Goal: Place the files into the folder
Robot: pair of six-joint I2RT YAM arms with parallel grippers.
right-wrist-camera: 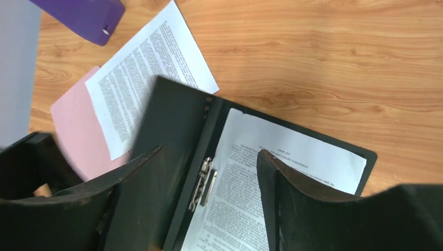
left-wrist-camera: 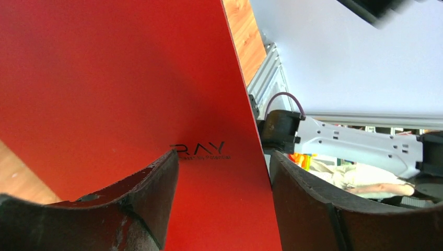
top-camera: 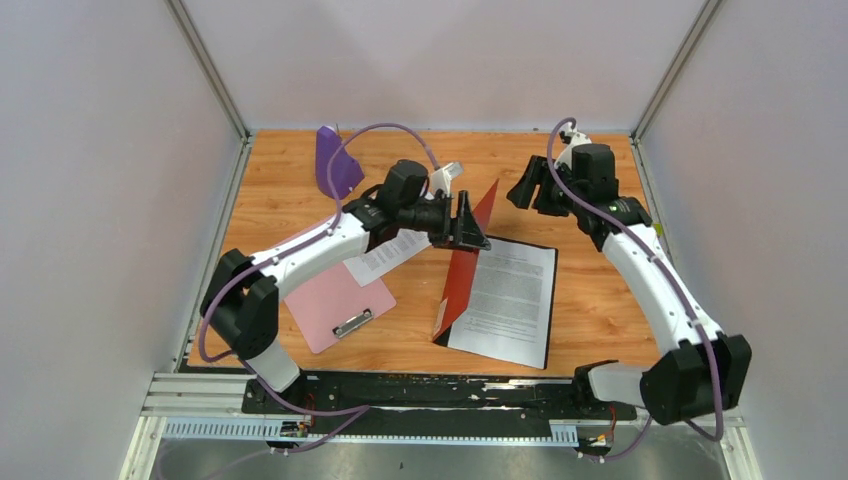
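The red folder (top-camera: 468,270) lies open in the middle of the table, its red cover raised roughly upright. One file (top-camera: 510,295) lies flat on its black inside, beside the metal clip (right-wrist-camera: 203,180). Another file (top-camera: 390,252) rests partly on the pink clipboard. My left gripper (top-camera: 472,225) is at the raised cover's top, open; in the left wrist view the cover (left-wrist-camera: 130,78) fills the space beyond the left gripper (left-wrist-camera: 223,154), its edge near the right finger. My right gripper (right-wrist-camera: 209,151) hovers open above the folder's file (right-wrist-camera: 292,151), holding nothing.
A pink clipboard (top-camera: 335,305) with a metal clip lies left of the folder. A purple object (top-camera: 335,165) stands at the back left. Grey walls enclose the wooden table (top-camera: 590,320) on three sides.
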